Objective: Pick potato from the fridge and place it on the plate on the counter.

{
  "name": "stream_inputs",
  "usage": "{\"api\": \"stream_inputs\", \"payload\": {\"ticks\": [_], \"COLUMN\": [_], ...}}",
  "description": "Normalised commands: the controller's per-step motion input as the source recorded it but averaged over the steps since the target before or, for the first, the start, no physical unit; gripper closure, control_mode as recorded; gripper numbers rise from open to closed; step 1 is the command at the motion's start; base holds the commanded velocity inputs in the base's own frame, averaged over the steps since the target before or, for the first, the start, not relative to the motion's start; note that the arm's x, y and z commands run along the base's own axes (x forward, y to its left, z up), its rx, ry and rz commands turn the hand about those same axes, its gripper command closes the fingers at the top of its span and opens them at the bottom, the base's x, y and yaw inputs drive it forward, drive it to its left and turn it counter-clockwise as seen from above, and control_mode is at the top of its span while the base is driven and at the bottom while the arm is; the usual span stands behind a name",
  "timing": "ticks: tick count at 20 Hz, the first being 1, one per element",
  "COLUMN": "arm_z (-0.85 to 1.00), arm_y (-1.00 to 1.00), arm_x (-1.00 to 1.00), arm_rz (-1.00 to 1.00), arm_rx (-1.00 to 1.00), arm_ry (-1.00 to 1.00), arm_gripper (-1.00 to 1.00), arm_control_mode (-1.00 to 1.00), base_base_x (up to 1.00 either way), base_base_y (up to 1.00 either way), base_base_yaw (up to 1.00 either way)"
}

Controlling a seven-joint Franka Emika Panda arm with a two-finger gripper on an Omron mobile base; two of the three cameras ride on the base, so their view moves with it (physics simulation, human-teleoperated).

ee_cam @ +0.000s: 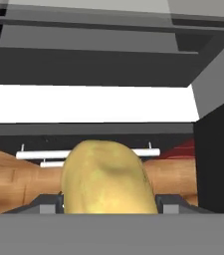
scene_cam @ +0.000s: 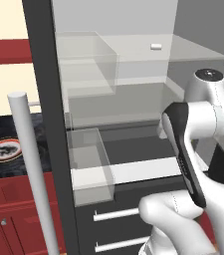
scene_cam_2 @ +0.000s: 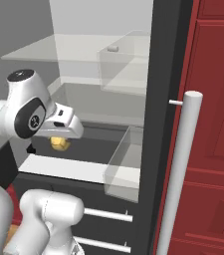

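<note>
The yellow-tan potato (ee_cam: 106,179) sits between my finger tips in the hand view, and my gripper (ee_cam: 108,205) is shut on it. From the right base view the potato (scene_cam_2: 59,143) hangs under my hand, and the gripper (scene_cam_2: 58,145) is held just in front of the fridge's (scene_cam_2: 156,74) lower shelf, above its white front edge. The open fridge (scene_cam: 44,74) stands with its dark door edge toward me. To its left, the plate (scene_cam: 3,148), with an orange-red rim and a black centre mark, rests on the black marbled counter (scene_cam: 39,159).
A small white block (scene_cam: 156,47) lies on the upper glass shelf. Clear door bins (scene_cam: 88,164) jut out beside the shelves. The long silver door handle (scene_cam: 31,169) stands close on the left. Two drawers with bar handles (scene_cam_2: 106,214) sit below my hand. Red cabinets (scene_cam_2: 213,124) flank the door.
</note>
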Motion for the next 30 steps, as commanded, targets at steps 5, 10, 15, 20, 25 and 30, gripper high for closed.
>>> {"api": "stream_inputs", "payload": {"ticks": [5, 10, 15, 20, 25, 30], "arm_z": [-0.01, -0.01, 0.0, 0.0, 0.0, 0.0], "arm_y": [0.0, 0.0, 0.0, 0.0, 0.0, 0.0], "arm_x": [-0.02, -0.06, 0.0, 0.0, 0.0, 0.0], "arm_rz": [0.0, 0.0, 0.0, 0.0, 0.0, 0.0], "arm_rx": [0.0, 0.0, 0.0, 0.0, 0.0, 0.0], "arm_ry": [0.0, 0.0, 0.0, 0.0, 0.0, 0.0], "arm_gripper": [1.0, 1.0, 1.0, 1.0, 1.0, 1.0], "arm_control_mode": [-1.0, 1.0, 1.0, 1.0, 1.0, 1.0], "base_base_x": [0.0, -0.45, -0.73, -0.76, -0.64, -0.42], "base_base_y": [0.0, 0.01, 0.1, 0.2, 0.3, 0.57], "base_base_yaw": [0.0, -0.03, -0.04, -0.02, -0.01, 0.0]}}
